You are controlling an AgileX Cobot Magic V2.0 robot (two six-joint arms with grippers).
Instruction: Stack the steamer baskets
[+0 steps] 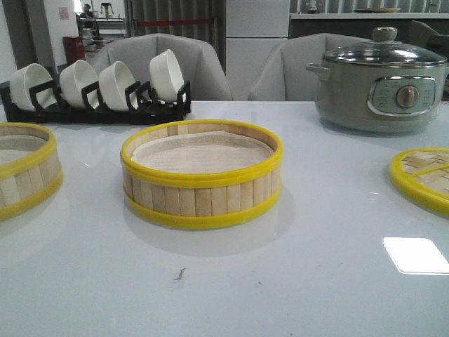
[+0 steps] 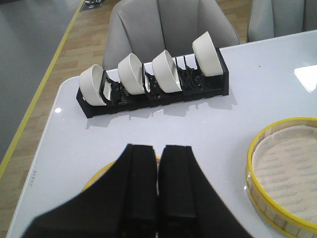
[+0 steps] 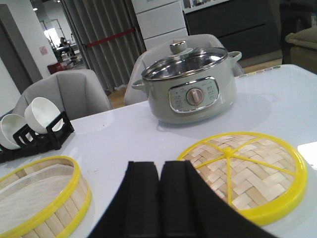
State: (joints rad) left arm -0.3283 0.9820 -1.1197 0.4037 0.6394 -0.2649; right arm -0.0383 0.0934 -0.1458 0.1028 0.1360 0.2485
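While both baskets sit apart, one mid-table, one far left, my left gripper and right gripper hang closed, empty, awaiting a pick.

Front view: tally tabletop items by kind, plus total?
Steamer baskets: 2 (centre, left edge)
Woven lid: 1
Electric pot: 1
Bowl rack: 1
White bowls: 4 ()
Total: 9
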